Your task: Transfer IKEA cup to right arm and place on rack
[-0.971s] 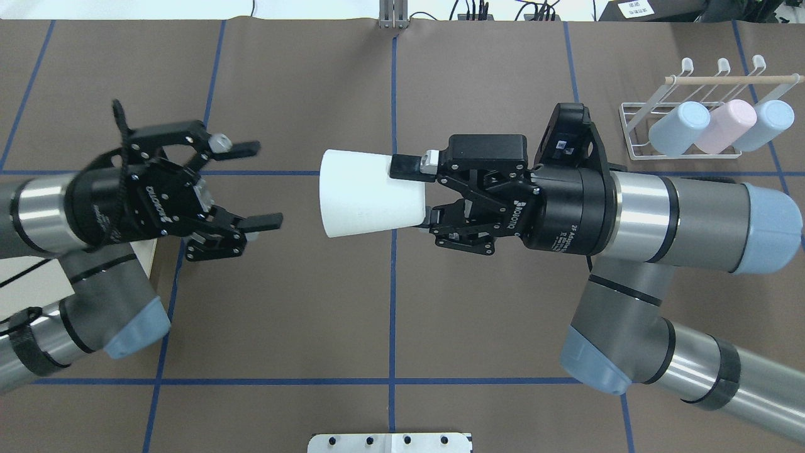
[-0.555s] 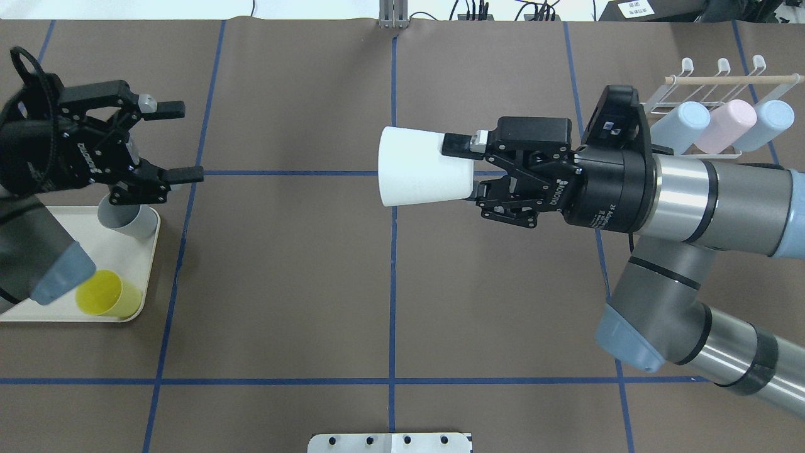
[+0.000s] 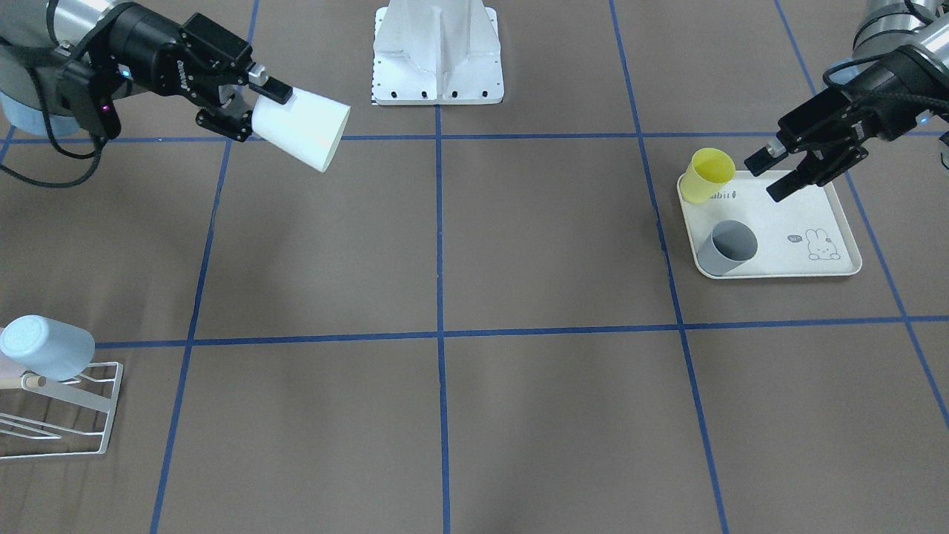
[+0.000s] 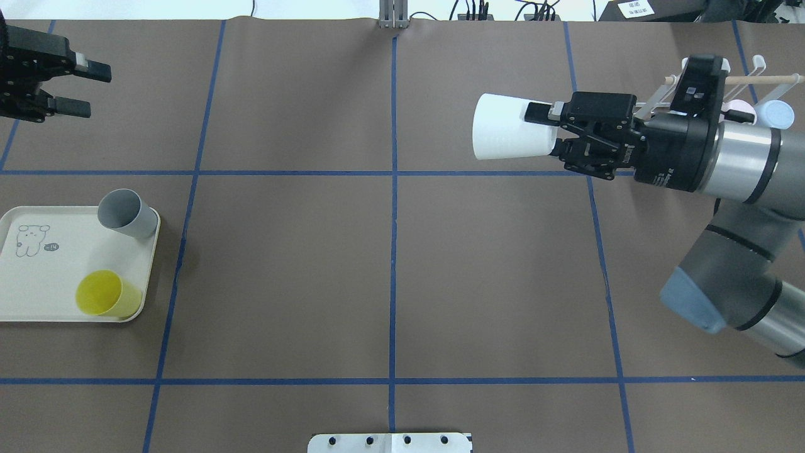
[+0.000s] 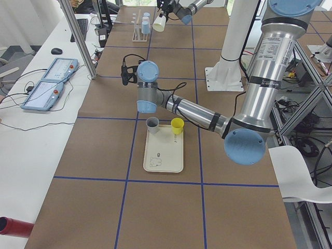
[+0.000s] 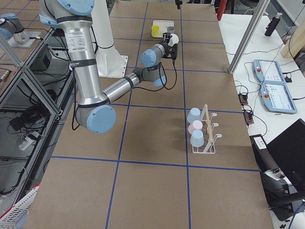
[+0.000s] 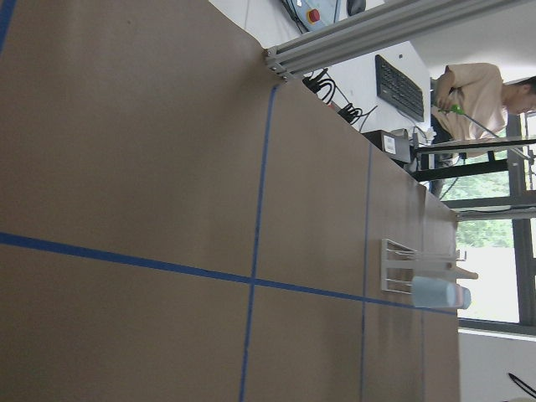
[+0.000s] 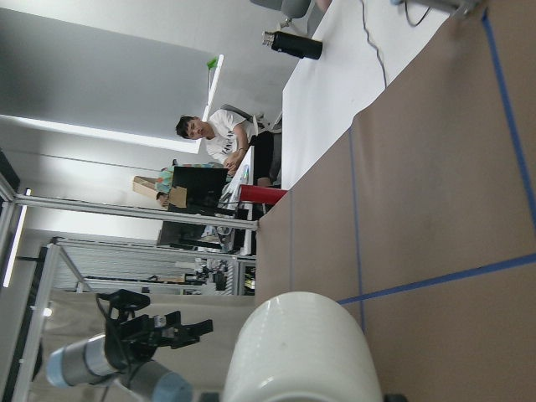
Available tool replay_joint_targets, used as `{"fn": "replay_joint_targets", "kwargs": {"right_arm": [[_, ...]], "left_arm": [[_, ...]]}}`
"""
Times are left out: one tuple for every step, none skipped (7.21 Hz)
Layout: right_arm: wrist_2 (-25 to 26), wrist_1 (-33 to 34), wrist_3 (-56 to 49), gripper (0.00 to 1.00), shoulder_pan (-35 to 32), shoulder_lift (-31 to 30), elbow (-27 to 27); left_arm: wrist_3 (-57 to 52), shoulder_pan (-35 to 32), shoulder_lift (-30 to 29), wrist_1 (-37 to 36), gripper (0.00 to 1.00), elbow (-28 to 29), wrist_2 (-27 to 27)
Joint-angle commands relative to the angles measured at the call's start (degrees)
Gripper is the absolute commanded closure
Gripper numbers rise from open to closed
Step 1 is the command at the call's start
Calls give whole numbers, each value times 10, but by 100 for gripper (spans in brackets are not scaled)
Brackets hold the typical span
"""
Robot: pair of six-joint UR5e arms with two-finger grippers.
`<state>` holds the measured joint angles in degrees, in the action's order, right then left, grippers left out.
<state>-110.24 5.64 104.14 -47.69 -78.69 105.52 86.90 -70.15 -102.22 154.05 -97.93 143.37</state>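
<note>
Handover done: R gripper (image 4: 544, 131) clamps white cup (image 4: 503, 127) near rack (image 4: 764, 79); L gripper (image 4: 93, 90) agape, empty; racking pending

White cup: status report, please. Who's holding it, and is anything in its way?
Right gripper shut on white cup, held sideways in the air. Left gripper open, empty. Rack close by, three cups on it.
</note>
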Motion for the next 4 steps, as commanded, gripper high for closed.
{"fn": "replay_joint_targets", "kwargs": {"right_arm": [[-106, 142, -168, 73, -103, -3, -12], [-125, 215, -223, 74, -144, 2, -13], [-127, 297, -284, 74, -165, 19, -13], [-128, 390, -391, 74, -195, 39, -15]], "left_arm": [[-149, -23, 4, -147, 0, -1, -3], [-211, -37, 4, -203, 0, -2, -20], [-264, -37, 8, -245, 0, -5, -64], [-324, -38, 6, -291, 0, -6, -85]]}}
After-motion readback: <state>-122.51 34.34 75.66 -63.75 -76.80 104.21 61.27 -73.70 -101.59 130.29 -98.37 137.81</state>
